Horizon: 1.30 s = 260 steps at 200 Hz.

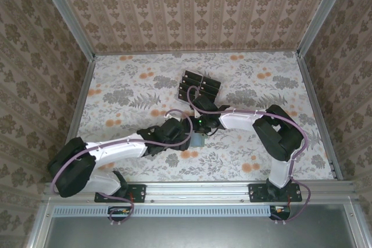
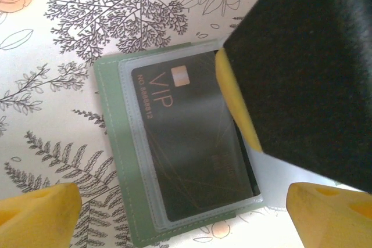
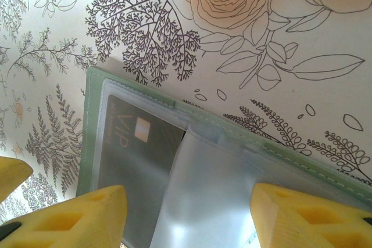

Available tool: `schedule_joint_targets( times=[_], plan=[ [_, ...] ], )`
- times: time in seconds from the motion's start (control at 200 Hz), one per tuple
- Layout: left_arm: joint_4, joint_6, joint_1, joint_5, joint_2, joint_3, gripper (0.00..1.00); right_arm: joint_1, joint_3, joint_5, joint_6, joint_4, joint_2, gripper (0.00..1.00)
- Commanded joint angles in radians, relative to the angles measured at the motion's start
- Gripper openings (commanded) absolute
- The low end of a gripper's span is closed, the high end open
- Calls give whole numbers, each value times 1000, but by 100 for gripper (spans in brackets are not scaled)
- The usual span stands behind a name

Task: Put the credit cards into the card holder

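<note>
Left: left gripper [image 2: 183, 216] spread to its widest, holding nothing. Hangs tilted over the card holder [image 2: 113, 143], one fingertip off each lower corner of it.

Middle: card holder flat on the bench [image 1: 128, 97], mid-bench, just under and between the two wrists in the top view. Lies opened out, green cover below, clear sleeve [image 3: 209, 190] on top. Carries one credit card [image 2: 192, 149], VIP lettering up, inside the clear pocket. Long axis runs up-down in the left wrist view, slightly tilted, short edge toward the left fingertips. Looks seated or nearly so; right edge hidden, cannot tell.

Right: right gripper [image 3: 186, 219] fairly wide, straddling a loose clear flap that seems raised toward the camera. No clamp visible on flap or card. One finger [image 2: 232, 103] at the card's right long edge; touching or just above, cannot tell.

Back: rack [image 1: 185, 88] stocked with more credit cards [image 1: 200, 85], beyond the holder, away from the bases. Right arm nearer to it, so probably the one to fetch next, with the left arm placed to steady the holder.

Views: left wrist gives the card face and the other arm's finger. Right wrist gives the raised flap and pocket mouth, not readable from the left. Top gives the rack and arm layout, holder mostly tucked under the wrists.
</note>
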Motion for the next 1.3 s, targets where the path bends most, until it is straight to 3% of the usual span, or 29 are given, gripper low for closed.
schedule_joint_targets(
  times=[0.0, 0.51, 0.735, 1.025, 1.295],
  plan=[
    [22, 37, -6, -20, 26, 34, 100, 12, -29, -14, 12, -39, 24, 60],
    [13, 12, -6, -70, 115, 9, 100, 12, -9, -20, 13, -60, 6, 60],
    [35, -9, -3, -68, 125, -21, 100, 12, 5, -8, 14, -87, -69, 61],
    [49, -19, 2, -64, 120, -42, 100, 12, -74, 19, 69, -62, -176, 62],
    [55, -22, 6, -59, 110, -50, 100, 24, -113, 3, 107, -9, -158, 62]
  ],
)
